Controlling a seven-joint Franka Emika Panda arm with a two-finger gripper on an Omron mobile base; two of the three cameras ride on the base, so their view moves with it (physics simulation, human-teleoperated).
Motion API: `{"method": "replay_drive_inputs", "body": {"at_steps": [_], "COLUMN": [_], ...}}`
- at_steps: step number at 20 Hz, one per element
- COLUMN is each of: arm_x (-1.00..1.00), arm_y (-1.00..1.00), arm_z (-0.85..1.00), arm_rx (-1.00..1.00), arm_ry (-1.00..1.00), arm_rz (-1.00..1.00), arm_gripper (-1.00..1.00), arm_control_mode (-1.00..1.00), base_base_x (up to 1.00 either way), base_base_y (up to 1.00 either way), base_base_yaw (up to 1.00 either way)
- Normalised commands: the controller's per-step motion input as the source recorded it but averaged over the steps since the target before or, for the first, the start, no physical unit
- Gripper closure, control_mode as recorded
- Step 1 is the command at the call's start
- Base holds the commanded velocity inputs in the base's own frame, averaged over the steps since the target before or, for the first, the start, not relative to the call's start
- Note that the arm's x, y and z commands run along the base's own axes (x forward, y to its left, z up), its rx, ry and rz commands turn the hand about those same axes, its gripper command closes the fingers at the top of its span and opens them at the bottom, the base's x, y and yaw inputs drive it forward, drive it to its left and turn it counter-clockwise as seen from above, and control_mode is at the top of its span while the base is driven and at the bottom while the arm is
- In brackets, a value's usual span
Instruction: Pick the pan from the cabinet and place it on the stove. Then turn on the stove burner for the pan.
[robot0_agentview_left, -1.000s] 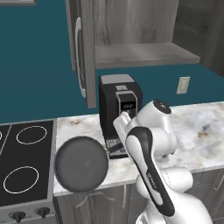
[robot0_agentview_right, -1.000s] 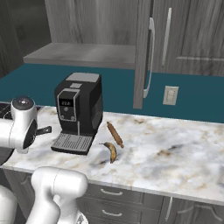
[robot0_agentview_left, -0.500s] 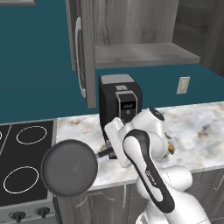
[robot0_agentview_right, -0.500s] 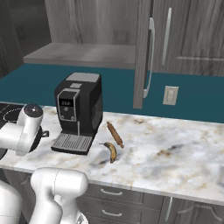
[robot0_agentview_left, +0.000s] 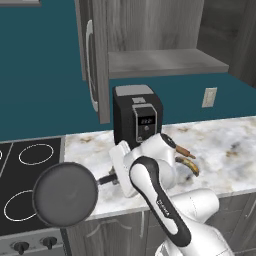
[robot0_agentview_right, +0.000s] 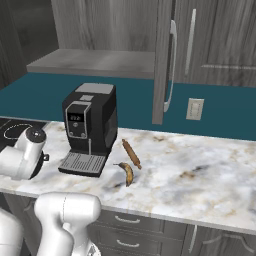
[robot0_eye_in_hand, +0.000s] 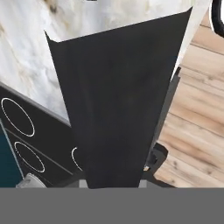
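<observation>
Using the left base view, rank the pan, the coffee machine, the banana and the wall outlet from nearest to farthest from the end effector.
1. Round dark grey frying pan, held by its handle in the end effector, over the stove's edge.
2. Black coffee machine, just behind.
3. Yellow-brown banana, to the right on the marble counter.
4. White wall outlet, far right on the teal wall.

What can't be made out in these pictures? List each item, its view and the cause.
- Gripper on the pan's handle: left base view, jaws hidden behind the white wrist.
- Stove knobs: left base view, too small to read a setting.
- Counter behind the pan's handle: hand view, the handle blocks it.
- Stove's left part: left base view, cut off by edge.
</observation>
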Motion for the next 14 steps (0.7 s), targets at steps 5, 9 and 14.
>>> {"method": "replay_drive_inputs", "body": {"at_steps": [5, 9, 14], "arm_x": [0.16, 0.19, 0.29], "arm_y": [0.42, 0.36, 0.35], "arm_z": [-0.14, -0.13, -0.11], "arm_rx": [0.02, 0.02, 0.0], "arm_ry": [0.05, 0.12, 0.18], "arm_rz": [0.0, 0.0, 0.0], "arm_gripper": [1.0, 1.0, 1.0], "arm_control_mode": [-1.0, -1.0, -1.0], "base_base_x": [0.0, 0.0, 0.0], "base_base_y": [0.0, 0.0, 0.0], "base_base_yaw": [0.0, 0.0, 0.0]}}
